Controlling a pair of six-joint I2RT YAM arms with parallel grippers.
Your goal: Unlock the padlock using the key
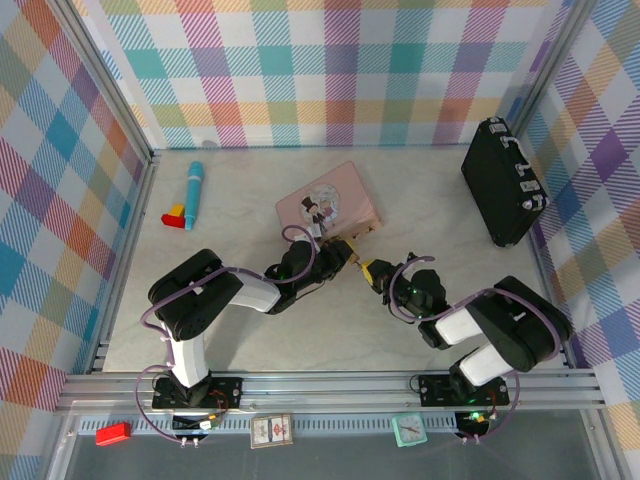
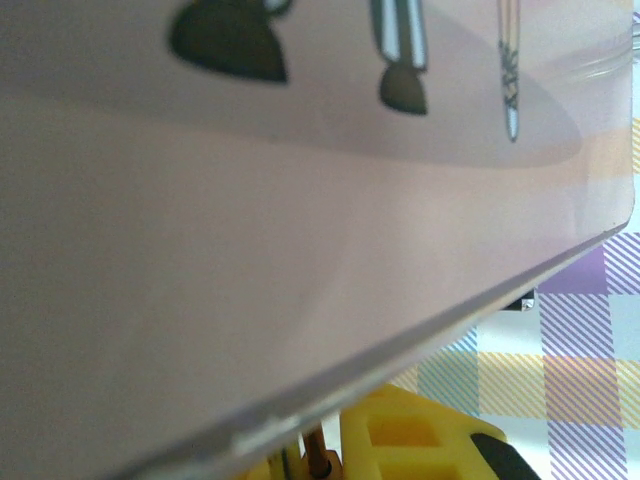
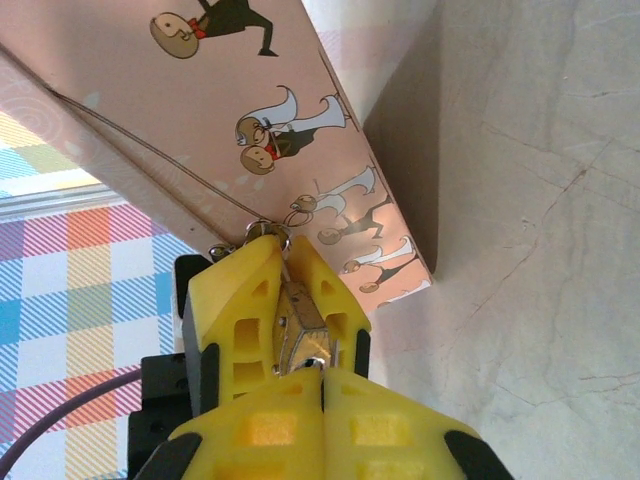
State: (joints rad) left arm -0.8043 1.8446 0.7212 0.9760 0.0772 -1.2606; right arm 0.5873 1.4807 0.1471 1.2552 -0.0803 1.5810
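Padlock [image 3: 298, 335] clamped in left gripper [image 1: 345, 255], just beside pink tin's [image 3: 200, 120] corner. Right gripper [image 3: 322, 375] pinched shut against lock's base, presumably on key, too hidden to confirm. Roughly midway by appearance: lock held, key presented; turning and freeing shackle left to do.

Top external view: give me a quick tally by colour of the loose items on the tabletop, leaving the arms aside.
Pink: 1, tin
Black: 1, case
Blue: 1, tube
Red and yellow: 1, block
Brass: 1, padlock, clearest from the right wrist, between yellow fingers
Total: 5
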